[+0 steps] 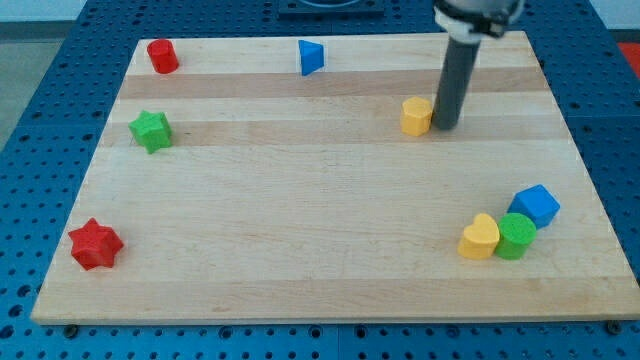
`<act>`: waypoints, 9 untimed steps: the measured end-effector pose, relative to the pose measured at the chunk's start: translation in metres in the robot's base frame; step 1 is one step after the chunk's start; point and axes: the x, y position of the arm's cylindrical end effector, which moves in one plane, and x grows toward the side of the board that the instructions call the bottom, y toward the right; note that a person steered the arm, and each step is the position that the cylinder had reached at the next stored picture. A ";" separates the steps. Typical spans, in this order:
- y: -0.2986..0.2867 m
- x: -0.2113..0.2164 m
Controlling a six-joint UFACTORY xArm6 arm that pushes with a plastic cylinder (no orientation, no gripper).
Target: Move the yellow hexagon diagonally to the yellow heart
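- Red star (95, 244) sits lower left, nearest the camera.
- Yellow heart (480, 238) lower right (touching a green cylinder (516, 236)).
- Yellow hexagon (417, 116) upper right; the tip (445, 126) touches its right side; the rod has no fingers.

My tip (444, 127) touching yellow hexagon's (416, 116) right side, yellow heart (479, 238) well below

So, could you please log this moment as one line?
my tip: touching yellow hexagon's right | yellow heart: bottom right, beside green cylinder
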 end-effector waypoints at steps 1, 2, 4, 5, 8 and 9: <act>0.003 0.026; 0.035 -0.019; -0.008 -0.085; -0.025 -0.051; -0.024 0.017; -0.026 -0.036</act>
